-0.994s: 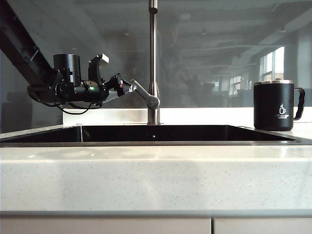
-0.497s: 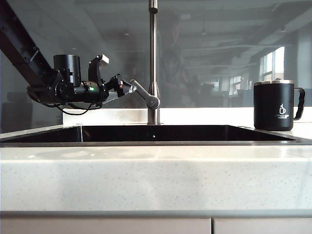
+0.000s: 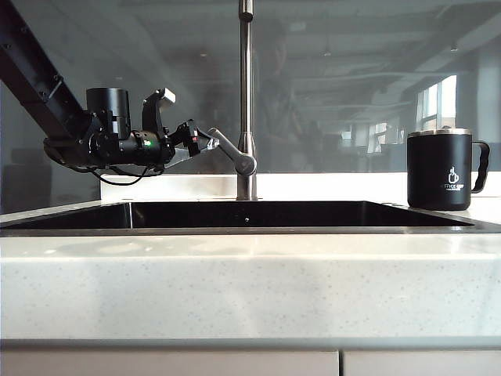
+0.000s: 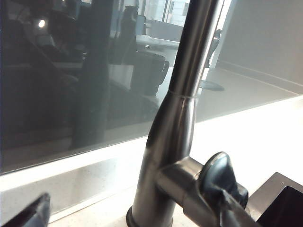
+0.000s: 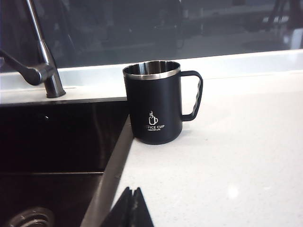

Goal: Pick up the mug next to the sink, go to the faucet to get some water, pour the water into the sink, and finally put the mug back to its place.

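Observation:
The black mug stands upright on the white counter at the sink's right end, handle to the right. The right wrist view shows the mug beside the sink's corner, with my right gripper shut, empty and well short of it. That gripper is outside the exterior view. The steel faucet rises behind the sink. My left gripper hovers at the upper end of the faucet's lever. Its jaws stand wide open in the left wrist view, where the lever lies close to one finger.
A dark glass wall runs behind the counter, right behind the faucet. The left arm slants down from the upper left. The sink's drain shows at the basin's floor. White counter spreads to the mug's right.

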Controlling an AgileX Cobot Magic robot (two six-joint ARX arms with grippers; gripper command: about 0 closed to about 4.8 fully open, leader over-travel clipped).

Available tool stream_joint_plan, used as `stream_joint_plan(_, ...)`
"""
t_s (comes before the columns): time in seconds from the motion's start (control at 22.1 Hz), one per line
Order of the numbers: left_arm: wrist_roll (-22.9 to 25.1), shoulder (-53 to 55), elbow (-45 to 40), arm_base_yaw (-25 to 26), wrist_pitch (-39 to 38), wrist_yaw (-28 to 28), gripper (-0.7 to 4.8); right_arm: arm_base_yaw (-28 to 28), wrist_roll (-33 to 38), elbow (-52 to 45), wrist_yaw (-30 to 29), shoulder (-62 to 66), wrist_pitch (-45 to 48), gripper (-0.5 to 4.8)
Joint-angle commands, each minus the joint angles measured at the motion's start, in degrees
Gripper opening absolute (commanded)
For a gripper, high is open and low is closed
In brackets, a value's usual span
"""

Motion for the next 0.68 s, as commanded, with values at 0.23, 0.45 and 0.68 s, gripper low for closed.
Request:
stream_joint_plan(0.23, 0.2, -0.1, 0.1, 0.1, 0.1, -0.5, 4.58, 0.0, -2.4, -0.2, 0.5, -0.2, 2.7, -0.07)
stream_joint_plan(0.45, 0.2, -0.1, 0.1, 0.1, 0.1, -0.5, 4.58, 0.1, -2.4, -0.2, 0.6, -0.2, 2.7, -0.07)
stream_joint_plan(0.68, 0.2, -0.1, 0.1, 0.1, 0.1, -0.5, 4.58, 0.1, -2.4, -0.2, 0.5, -0.2, 2.6, -0.07)
